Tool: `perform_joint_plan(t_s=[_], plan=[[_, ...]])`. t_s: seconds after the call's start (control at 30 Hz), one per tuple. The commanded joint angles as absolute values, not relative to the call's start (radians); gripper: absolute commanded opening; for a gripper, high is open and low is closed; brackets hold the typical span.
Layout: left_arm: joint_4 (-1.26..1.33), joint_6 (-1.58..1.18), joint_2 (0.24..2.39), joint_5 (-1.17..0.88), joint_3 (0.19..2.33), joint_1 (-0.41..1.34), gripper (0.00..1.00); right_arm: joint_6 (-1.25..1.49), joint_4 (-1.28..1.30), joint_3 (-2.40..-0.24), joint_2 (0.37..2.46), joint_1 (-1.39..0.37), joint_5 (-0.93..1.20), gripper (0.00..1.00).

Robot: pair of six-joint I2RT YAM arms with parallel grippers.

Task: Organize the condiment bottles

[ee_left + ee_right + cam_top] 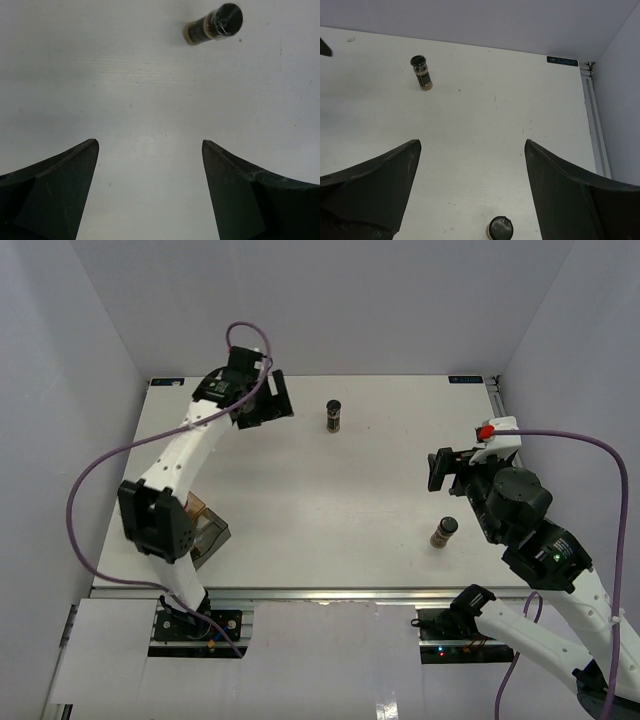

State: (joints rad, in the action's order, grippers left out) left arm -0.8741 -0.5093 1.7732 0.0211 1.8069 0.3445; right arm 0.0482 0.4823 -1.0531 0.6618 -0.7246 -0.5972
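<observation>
left gripper [149, 143] jaws spread wide, empty, hovering near far black-capped bottle [333, 416]; right gripper [472, 142] released too, second bottle [444, 532] upright nearby

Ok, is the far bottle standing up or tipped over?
Upright. In the right wrist view the far bottle stands on its base on the table with its black cap on top.
</observation>
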Motion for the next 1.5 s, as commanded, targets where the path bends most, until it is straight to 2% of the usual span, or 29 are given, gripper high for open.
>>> perform_joint_plan(t_s=[0.0, 0.23, 0.43, 0.53, 0.8, 1.3, 1.47], plan=[[-0.813, -0.364, 1.945, -0.026, 1.96, 0.401, 0.93, 0.034, 0.404, -1.031, 0.647, -0.731, -0.589, 0.9], [-0.744, -0.253, 2.16, 0.031, 2.144, 0.457, 0.91, 0.021, 0.38, -1.012, 0.637, -0.733, -0.597, 0.9], [-0.462, -0.226, 2.12, -0.045, 1.986, 0.475, 0.9, 0.015, 0.362, -0.995, 0.626, -0.733, -0.596, 0.91], [-0.403, -0.227, 2.116, -0.073, 1.951, 0.487, 0.89, 0.011, 0.362, -0.994, 0.624, -0.735, -0.601, 0.91], [-0.424, -0.191, 2.223, -0.026, 2.095, 0.519, 0.89, 0.005, 0.347, -0.977, 0.611, -0.735, -0.62, 0.91], [-0.351, -0.161, 2.302, 0.062, 2.119, 0.525, 0.88, 0.005, 0.33, -0.968, 0.607, -0.735, -0.654, 0.91], [-0.329, -0.154, 2.316, 0.072, 2.105, 0.525, 0.85, 0.005, 0.325, -0.964, 0.607, -0.735, -0.656, 0.9]])
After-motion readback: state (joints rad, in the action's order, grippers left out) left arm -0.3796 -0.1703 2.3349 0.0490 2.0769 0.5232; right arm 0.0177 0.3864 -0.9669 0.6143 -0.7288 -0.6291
